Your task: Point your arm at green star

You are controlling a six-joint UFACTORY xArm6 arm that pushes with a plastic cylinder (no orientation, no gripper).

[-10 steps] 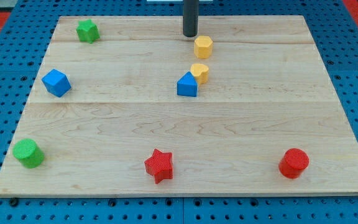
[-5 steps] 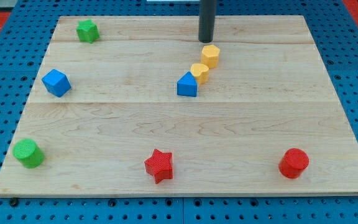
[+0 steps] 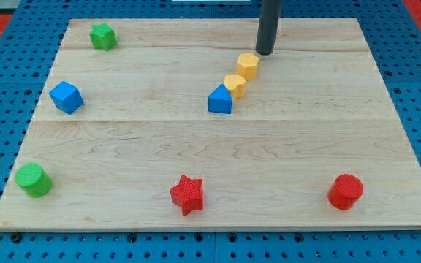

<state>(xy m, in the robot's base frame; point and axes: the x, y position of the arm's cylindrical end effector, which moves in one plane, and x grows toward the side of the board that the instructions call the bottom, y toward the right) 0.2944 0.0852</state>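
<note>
The green star point(image 3: 103, 35) sits near the top left corner of the wooden board point(image 3: 357, 117). My tip point(image 3: 265, 52) is at the top of the board, right of centre, far to the right of the green star. It stands just up and right of a yellow hexagon block point(image 3: 247, 65), close to it.
A second yellow block point(image 3: 234, 85) touches a blue block point(image 3: 220, 99) below the hexagon. A blue cube point(image 3: 66, 96) is at the left, a green cylinder point(image 3: 33, 180) at bottom left, a red star point(image 3: 187, 193) at bottom centre, a red cylinder point(image 3: 345, 191) at bottom right.
My tip moved to the right along the top of the board, away from the green star. The yellow hexagon shifted down and right, closer to the other yellow block.
</note>
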